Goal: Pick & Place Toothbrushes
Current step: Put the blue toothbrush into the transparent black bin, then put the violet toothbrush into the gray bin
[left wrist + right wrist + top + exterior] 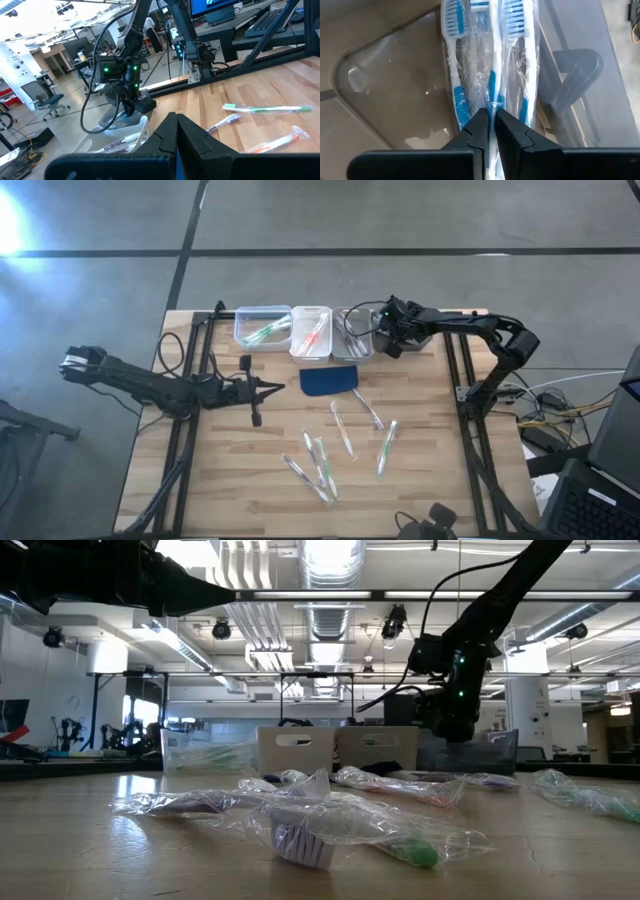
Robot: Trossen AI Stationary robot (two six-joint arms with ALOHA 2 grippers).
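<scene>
My right tool (490, 120) hangs over the right-hand clear plastic bin (353, 332) at the far edge of the pale wooden worktop (420, 480), its two dark fingers pinched together on the thin clear wrapper of a blue-and-white toothbrush (491, 75). That brush points straight down into the bin, with two more wrapped blue-and-white toothbrushes (456, 65) just beside it, one on each side.

My left tool (262, 388) sits high over the left middle of the worktop, fingers pressed together with nothing between them, pointing toward the dark blue rounded rectangular pad (329, 380) that lies just in front of the bins.

Four bins stand in a row at the far edge. The left clear bin (262, 326) holds green-accented toothbrushes, the whitish bin (311, 332) next to it holds orange-red ones.

Loose wrapped toothbrushes (320, 465) lie scattered on the near half of the worktop, well apart from the bins: a cluster of three near the middle front, one (343, 428) closer to the pad, one (368, 409) angled just right of it, and a green-accented one (386, 446) farther right. In the low view the crinkled clear wrappers (340, 825) lie flat on the wood.
</scene>
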